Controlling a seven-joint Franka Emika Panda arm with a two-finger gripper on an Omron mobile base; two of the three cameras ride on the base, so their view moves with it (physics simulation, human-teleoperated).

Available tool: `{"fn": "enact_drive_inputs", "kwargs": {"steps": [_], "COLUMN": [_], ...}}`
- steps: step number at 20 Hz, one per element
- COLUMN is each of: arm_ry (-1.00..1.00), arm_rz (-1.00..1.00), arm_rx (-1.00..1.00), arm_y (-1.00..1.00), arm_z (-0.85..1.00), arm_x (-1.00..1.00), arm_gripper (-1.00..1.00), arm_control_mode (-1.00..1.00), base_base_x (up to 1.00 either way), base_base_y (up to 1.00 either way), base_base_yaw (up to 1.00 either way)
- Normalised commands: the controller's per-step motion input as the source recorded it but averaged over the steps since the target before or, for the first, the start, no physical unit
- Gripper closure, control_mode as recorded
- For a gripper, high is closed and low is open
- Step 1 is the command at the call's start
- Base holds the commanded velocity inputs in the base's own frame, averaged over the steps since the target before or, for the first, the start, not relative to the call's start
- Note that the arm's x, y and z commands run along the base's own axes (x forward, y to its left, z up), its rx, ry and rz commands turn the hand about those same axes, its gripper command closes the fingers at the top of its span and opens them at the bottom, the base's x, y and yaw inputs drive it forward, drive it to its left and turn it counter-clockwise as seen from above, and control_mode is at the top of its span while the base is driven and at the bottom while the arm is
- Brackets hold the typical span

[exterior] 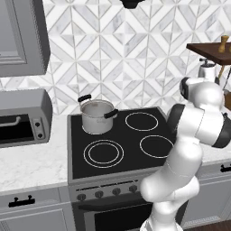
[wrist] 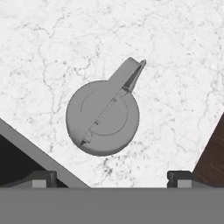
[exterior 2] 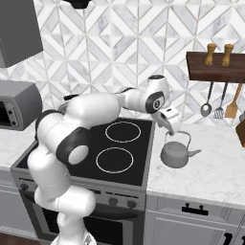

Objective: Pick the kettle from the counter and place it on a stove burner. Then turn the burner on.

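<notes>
Home kitchen: stove (exterior: 118, 145), marble counter (exterior 2: 210, 165), tiled backsplash (exterior: 122, 58), hanging utensils (exterior 2: 220, 103)

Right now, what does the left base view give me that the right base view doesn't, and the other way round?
The left base view alone has the steel pot on the back left burner and the double-ring stove burner at front left.

The right base view alone has the kettle on the counter right of the stove, with the hand above its handle, and the hanging utensils.

Both share the stove, its knobs and the tiled wall.
</notes>
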Motion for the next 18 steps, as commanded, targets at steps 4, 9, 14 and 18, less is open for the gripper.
{"fn": "enact_drive_inputs", "kwargs": {"steps": [4, 9, 14, 18], "arm_ry": [0.04, 0.01, 0.00, 0.00], "arm_rz": [-0.20, -0.16, -0.01, 0.00], "arm_rx": [0.00, 0.00, 0.01, 0.00], "arm_y": [-0.10, -0.17, -0.03, -0.01], "arm_z": [-0.18, -0.07, 0.00, -0.10], "arm_x": [0.01, 0.04, 0.06, 0.10], "arm_gripper": [-1.00, -1.00, -1.00, -1.00], "arm_control_mode": [-1.00, -1.00, -1.00, -1.00], "base_base_x": [0.00, 0.00, 0.00, 0.00], "base_base_y": [0.00, 0.00, 0.00, 0.00], "base_base_yaw": [0.00, 0.00, 0.00, 0.00]}}
